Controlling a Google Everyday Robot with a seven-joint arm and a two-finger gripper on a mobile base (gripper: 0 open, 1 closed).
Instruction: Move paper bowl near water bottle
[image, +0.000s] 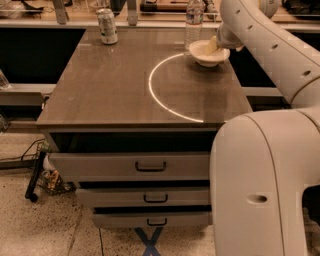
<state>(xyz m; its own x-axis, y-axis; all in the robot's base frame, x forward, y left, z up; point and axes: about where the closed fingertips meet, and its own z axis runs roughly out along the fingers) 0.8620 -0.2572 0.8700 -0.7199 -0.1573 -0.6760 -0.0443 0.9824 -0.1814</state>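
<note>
1. At the far right corner of the brown table (105, 90), the white robot arm (272, 57) reaches in from the right, wrist angled down.
2. Its gripper (215, 44) is open at the rim of the shallow, round, cream-white paper bowl (206, 56), with one finger (212, 45) inside.
3. The bowl is just beside the tall clear plastic water bottle (194, 22).
</note>
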